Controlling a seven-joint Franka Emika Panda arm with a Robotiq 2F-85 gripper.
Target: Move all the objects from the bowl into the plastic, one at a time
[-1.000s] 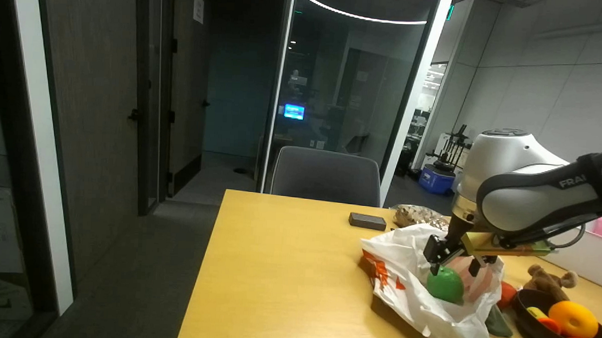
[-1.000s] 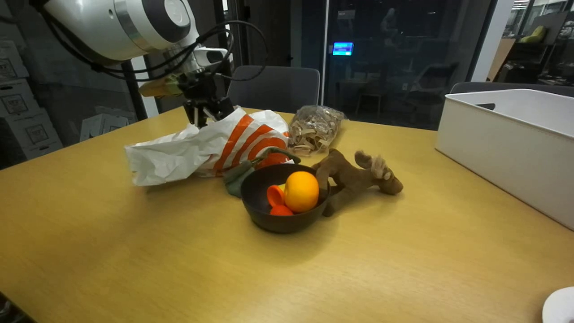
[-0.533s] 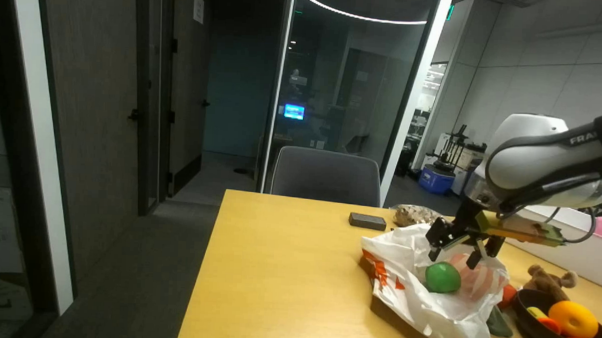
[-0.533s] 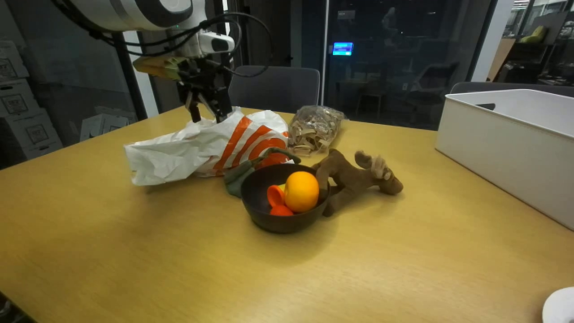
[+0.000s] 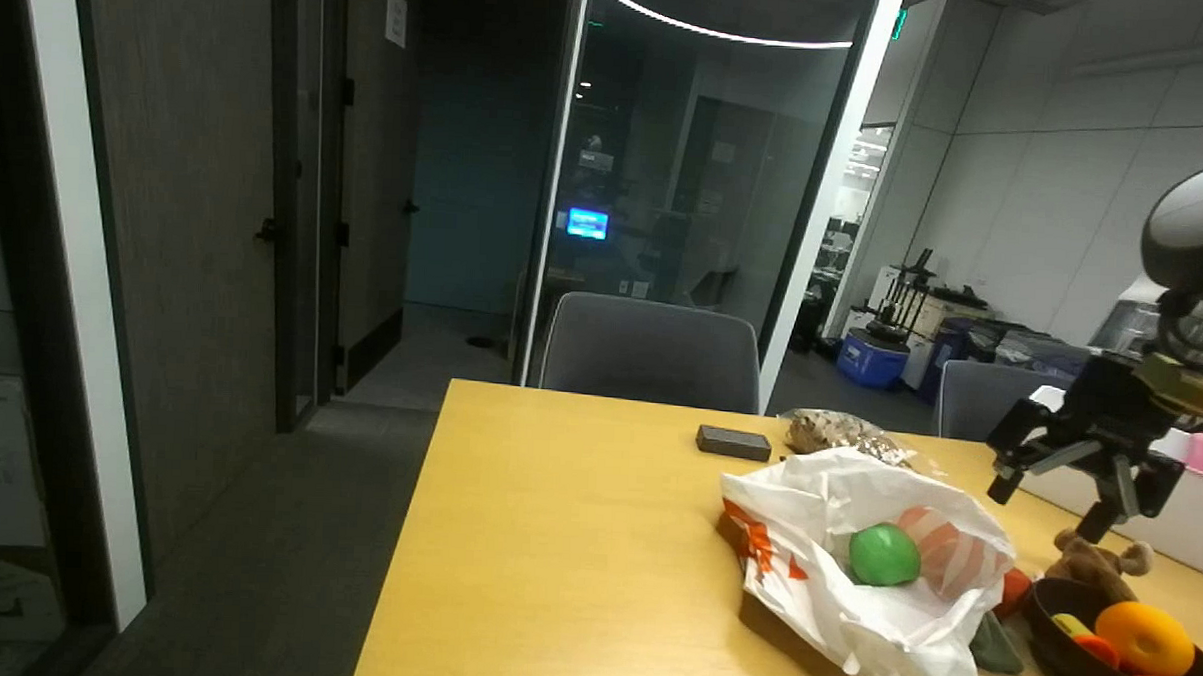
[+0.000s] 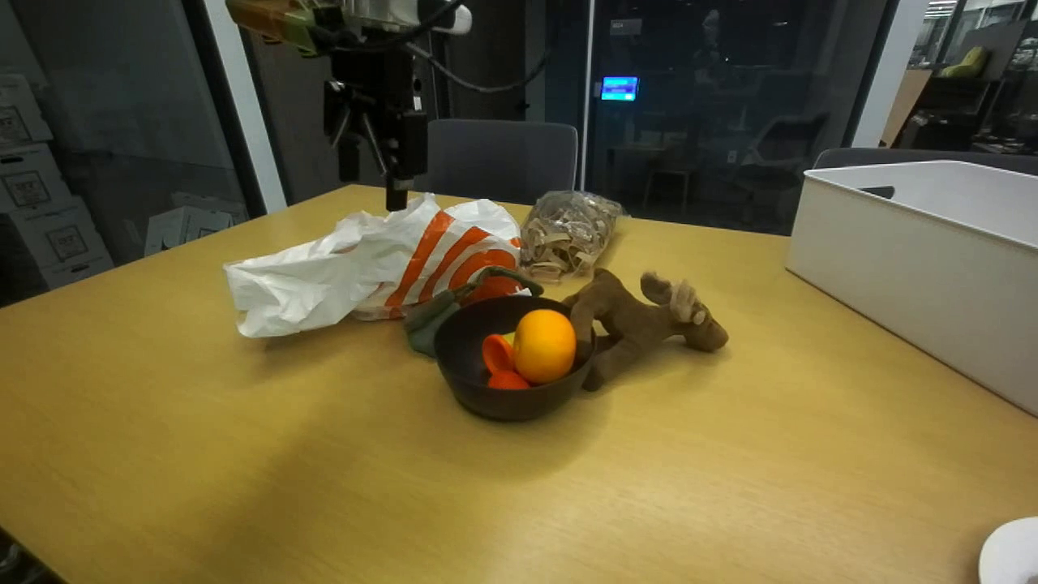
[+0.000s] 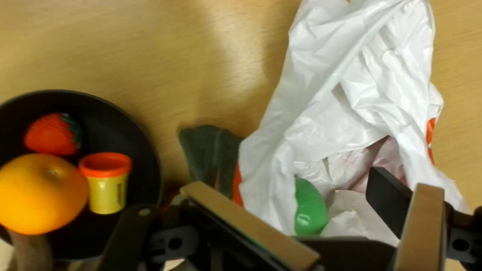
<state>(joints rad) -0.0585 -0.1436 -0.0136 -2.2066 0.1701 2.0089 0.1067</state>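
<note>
"Orange [image 7: 39,194], strawberry [image 7: 51,133] and yellow tub [image 7: 107,188], all three inside the dark bowl [image 6: 511,408]; tub tilted, orange the largest of the lot"

"Noted. And the plastic bag [image 5: 818,596]?"

"Crumpled on the table [image 5: 555,536], near the bowl, mouth gaping in an exterior view. Rounded green piece [image 5: 885,555] lies inside, on the white film"

"Gripper [image 5: 1048,505]?"

"Hangs in the air above the table, pointing down, fingers [image 7: 421,229] wide apart. Wrist view shows the green piece lower down, in the gap between them; an exterior view has it well apart from the tips"

"Surroundings of the bowl?"

"Brown plush moose [image 6: 636,318] right by its rim, contact uncertain. Dark green cloth-like thing [image 6: 432,322] between bowl and bag. Red rounded thing [image 5: 1013,591] there too, mostly hidden, cannot tell what. Near the plastic bag, a clear bag of tan strips [image 6: 572,235] and a small dark block [image 5: 734,443]; well apart from the bowl, a white box [image 6: 908,243]"
</note>
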